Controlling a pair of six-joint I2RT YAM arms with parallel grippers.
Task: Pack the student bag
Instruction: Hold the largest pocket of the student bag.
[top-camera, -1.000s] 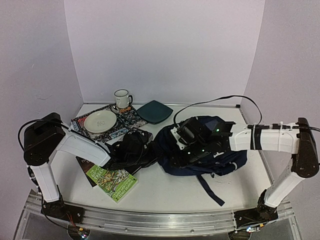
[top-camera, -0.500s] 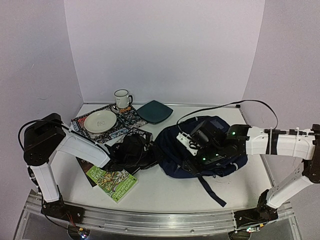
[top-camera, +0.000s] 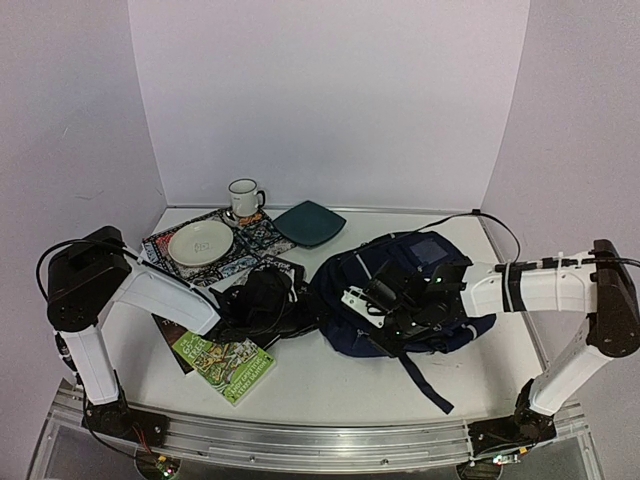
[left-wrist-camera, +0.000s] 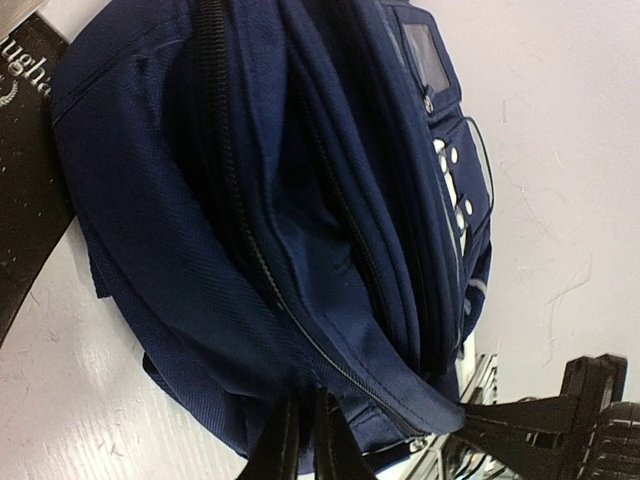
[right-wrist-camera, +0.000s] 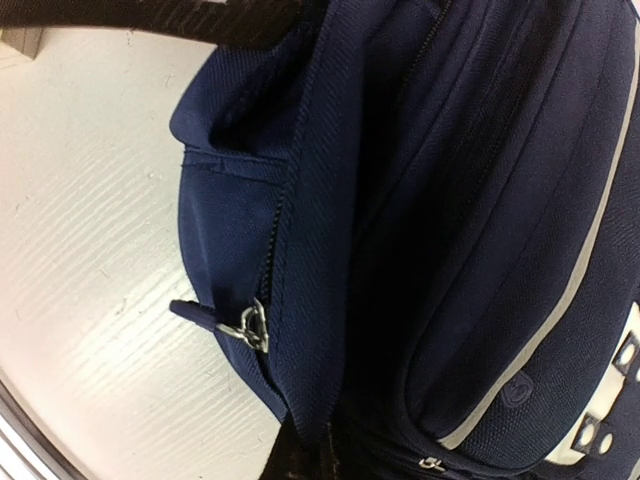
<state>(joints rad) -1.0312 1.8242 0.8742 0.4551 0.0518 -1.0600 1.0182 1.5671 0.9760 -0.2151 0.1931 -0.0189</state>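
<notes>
The student bag (top-camera: 425, 265) is a navy backpack lying right of centre, its zipped mouth turned toward the left arm. My left gripper (top-camera: 288, 306) sits at the bag's left edge. In the left wrist view that left gripper (left-wrist-camera: 304, 402) has its jaws pressed together on a fold of the student bag (left-wrist-camera: 210, 230) below a zipper line. My right gripper (top-camera: 366, 322) is on the bag's near left side. The right wrist view shows the right gripper (right-wrist-camera: 315, 447) shut on the fabric lip of the student bag (right-wrist-camera: 470, 200), beside a metal zipper pull (right-wrist-camera: 245, 326).
A white mug (top-camera: 243, 198), a dark teal square plate (top-camera: 310, 222) and a cream plate (top-camera: 200, 241) on a patterned mat stand at the back left. A green book (top-camera: 224, 362) lies near the front left. A bag strap (top-camera: 425, 382) trails toward the front edge.
My right gripper swung back left from over the bag, came down to its near left edge and closed on the fabric. The bag's top has shifted slightly. The left arm has stayed put.
</notes>
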